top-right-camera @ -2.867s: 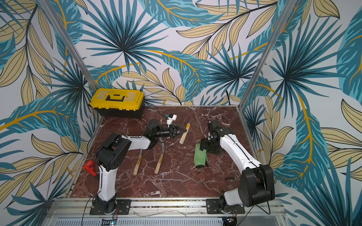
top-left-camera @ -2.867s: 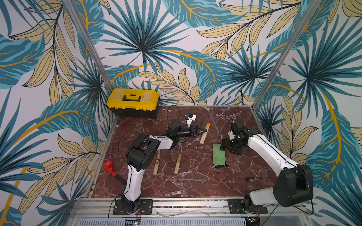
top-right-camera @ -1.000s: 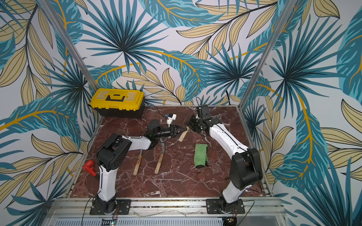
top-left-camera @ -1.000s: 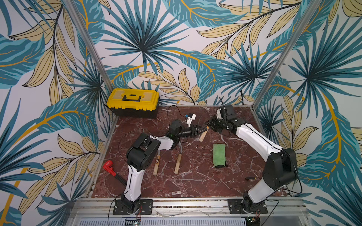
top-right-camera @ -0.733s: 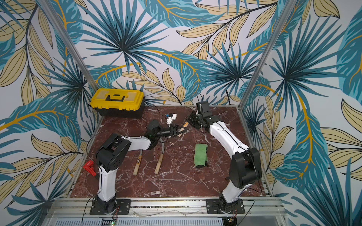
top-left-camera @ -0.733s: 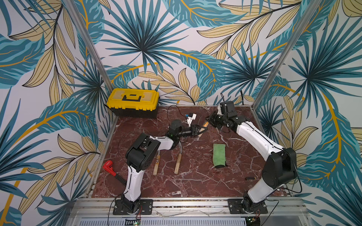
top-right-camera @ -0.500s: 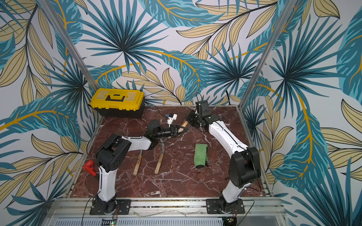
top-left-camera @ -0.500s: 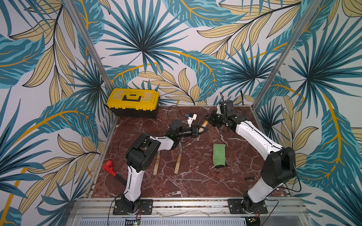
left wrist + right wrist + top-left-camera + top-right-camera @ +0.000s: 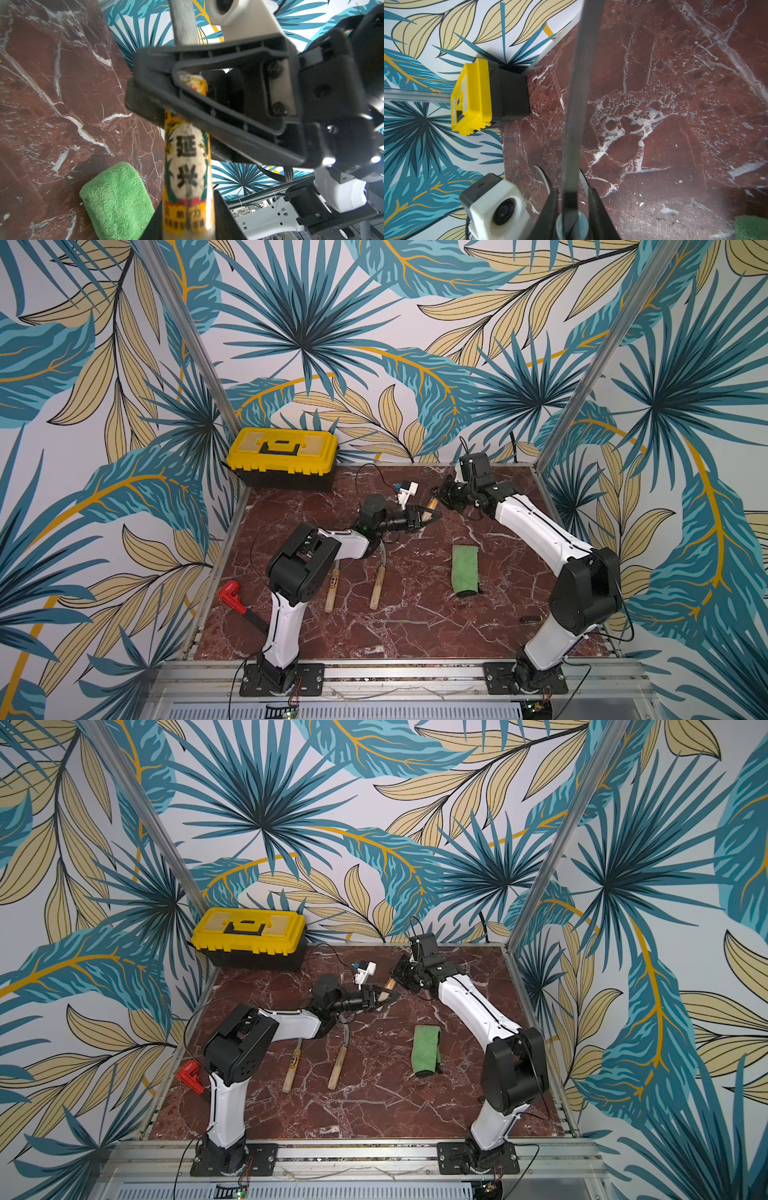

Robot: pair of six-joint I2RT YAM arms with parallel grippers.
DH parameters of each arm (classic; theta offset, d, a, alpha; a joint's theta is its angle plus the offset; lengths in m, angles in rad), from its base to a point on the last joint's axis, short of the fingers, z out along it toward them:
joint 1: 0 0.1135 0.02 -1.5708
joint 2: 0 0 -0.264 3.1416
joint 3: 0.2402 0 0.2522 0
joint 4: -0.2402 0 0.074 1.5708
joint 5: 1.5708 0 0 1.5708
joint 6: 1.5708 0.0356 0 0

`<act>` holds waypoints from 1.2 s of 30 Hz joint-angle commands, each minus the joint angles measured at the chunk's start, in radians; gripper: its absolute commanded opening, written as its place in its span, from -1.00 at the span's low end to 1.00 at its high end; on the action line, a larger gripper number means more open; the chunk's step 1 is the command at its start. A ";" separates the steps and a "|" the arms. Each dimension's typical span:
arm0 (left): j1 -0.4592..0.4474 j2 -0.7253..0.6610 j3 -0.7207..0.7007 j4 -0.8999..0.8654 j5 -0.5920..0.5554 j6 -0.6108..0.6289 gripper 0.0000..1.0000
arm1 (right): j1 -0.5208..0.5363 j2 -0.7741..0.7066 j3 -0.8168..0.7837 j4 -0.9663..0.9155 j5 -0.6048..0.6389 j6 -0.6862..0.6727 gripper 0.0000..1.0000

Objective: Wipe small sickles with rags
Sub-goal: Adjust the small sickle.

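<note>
Wooden-handled, the labelled sickle (image 9: 187, 166) is held above the table (image 9: 415, 626) near twelve o'clock. The left gripper (image 9: 430, 515) is part open around its handle and the right gripper (image 9: 441, 494) is clamped near the blade. If the right one lets go badly, the sickle could twist or drop. The green rag (image 9: 465, 570) lies untouched at three o'clock.

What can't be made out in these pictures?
- Held sickle: blade tip runs past the right wrist view's edge; too thin to trace in the top views.
- Labelled sickle on the table: blade hidden under the left arm in both top views.
- Small dark object beside the right arm's base: too small to identify.
</note>
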 commanded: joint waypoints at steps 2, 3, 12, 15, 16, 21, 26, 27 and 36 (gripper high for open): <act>0.004 -0.023 0.018 0.018 0.003 0.002 -0.33 | 0.011 -0.028 -0.001 -0.034 0.014 -0.025 -0.72; 0.004 -0.021 0.020 0.018 0.002 0.001 -0.33 | 0.011 -0.031 -0.004 -0.031 0.013 -0.025 -0.72; 0.002 -0.010 0.023 0.018 0.006 -0.005 -0.78 | 0.035 -0.001 0.019 -0.011 0.003 -0.012 -0.72; 0.002 -0.010 0.022 0.019 0.003 -0.004 -1.00 | 0.044 0.005 0.023 -0.011 0.005 -0.012 -0.72; 0.004 -0.009 0.021 0.018 0.001 -0.002 -1.00 | 0.046 0.004 0.020 -0.011 0.006 -0.012 -0.72; 0.013 -0.032 -0.014 0.020 -0.045 0.024 -1.00 | 0.046 -0.030 -0.002 -0.031 0.019 -0.037 -0.26; 0.040 -0.056 -0.078 0.082 -0.129 0.008 -1.00 | 0.025 -0.096 0.009 -0.168 0.053 -0.149 0.13; 0.046 -0.055 -0.089 0.102 -0.142 -0.002 -1.00 | 0.018 -0.110 0.011 -0.202 0.051 -0.175 0.18; 0.053 -0.059 -0.173 0.190 -0.217 -0.042 -1.00 | -0.013 -0.160 -0.049 -0.480 0.132 -0.349 0.40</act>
